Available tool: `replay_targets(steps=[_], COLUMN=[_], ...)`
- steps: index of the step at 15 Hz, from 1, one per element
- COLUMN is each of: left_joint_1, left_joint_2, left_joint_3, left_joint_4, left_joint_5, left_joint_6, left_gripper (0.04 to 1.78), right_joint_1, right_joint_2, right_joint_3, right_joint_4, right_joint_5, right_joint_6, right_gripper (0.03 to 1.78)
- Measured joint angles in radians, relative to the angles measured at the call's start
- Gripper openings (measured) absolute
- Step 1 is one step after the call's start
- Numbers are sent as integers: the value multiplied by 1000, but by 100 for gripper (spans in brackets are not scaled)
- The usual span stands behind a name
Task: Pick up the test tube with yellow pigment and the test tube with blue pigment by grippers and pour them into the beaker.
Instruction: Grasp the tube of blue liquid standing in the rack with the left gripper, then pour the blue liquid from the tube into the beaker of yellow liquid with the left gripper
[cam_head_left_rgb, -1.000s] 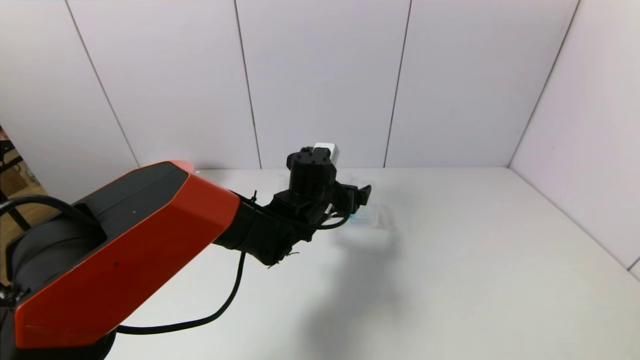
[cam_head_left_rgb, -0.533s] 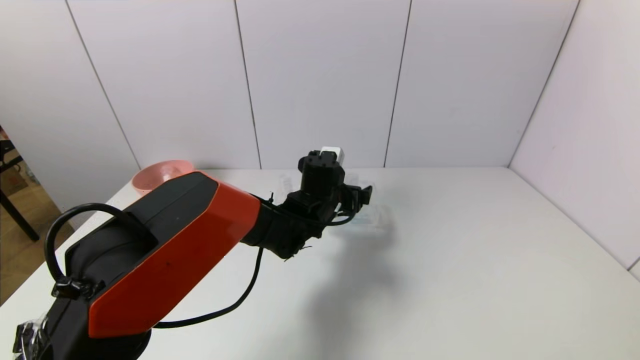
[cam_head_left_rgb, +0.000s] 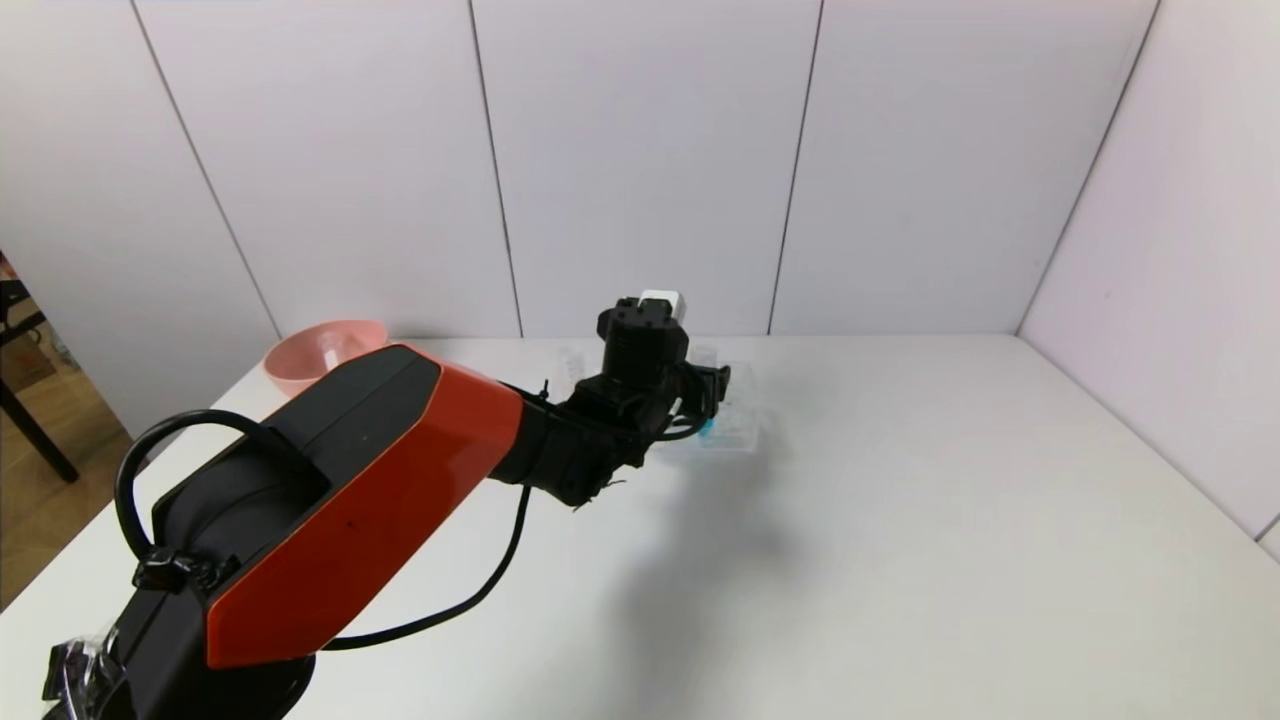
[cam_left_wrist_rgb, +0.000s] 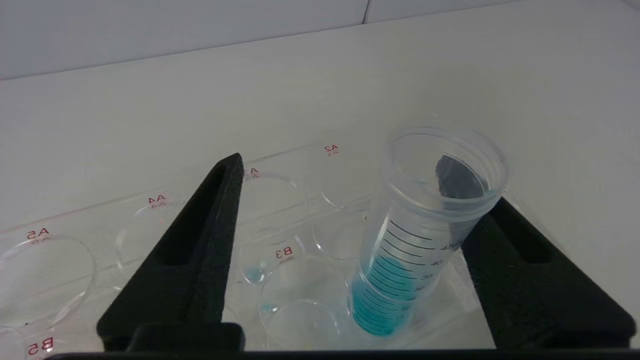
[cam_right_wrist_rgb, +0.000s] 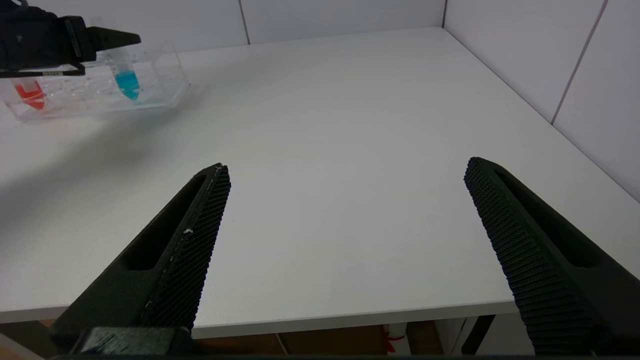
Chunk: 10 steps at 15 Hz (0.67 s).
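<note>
Fingers (cam_left_wrist_rgb: 200, 240) spread, left gripper (cam_left_wrist_rgb: 360, 200) straddling blue test tube (cam_left_wrist_rgb: 420, 220) in rack (cam_left_wrist_rgb: 75, 235).

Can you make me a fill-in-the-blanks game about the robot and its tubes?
The left hand is open around the tube holding ____ liquid.
That test tube stands in a clear ____.
The other tube in the rack holds ____ liquid.
The bowl is ____.

Missing words: blue, rack, red, pink

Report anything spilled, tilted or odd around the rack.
The test tube with blue pigment stands about upright in the clear rack, with the open left pincer straddling it. A small bluish drop sits in a neighbouring well near B3. Nothing looks broken.
</note>
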Motion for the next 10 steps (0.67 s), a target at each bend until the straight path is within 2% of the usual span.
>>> replay_targets(steps=[3, 5, 10], left_joint_1=[-3, -3, -8], left_joint_2=[-10, -20, -53], left_joint_3=[6, 9, 7], left_joint_4=[11, 21, 50], left_joint_5=[-2, -1, 9], left_joint_6=[4, 6, 31], left_gripper=[73, 49, 46], right_joint_1=[0, 0, 0], right_joint_2=[0, 0, 0], right_joint_3=[0, 0, 0], right_joint_4=[0, 0, 0], right_joint_5=[0, 0, 0], right_joint_6=[0, 0, 0], right_gripper=[171, 171, 171])
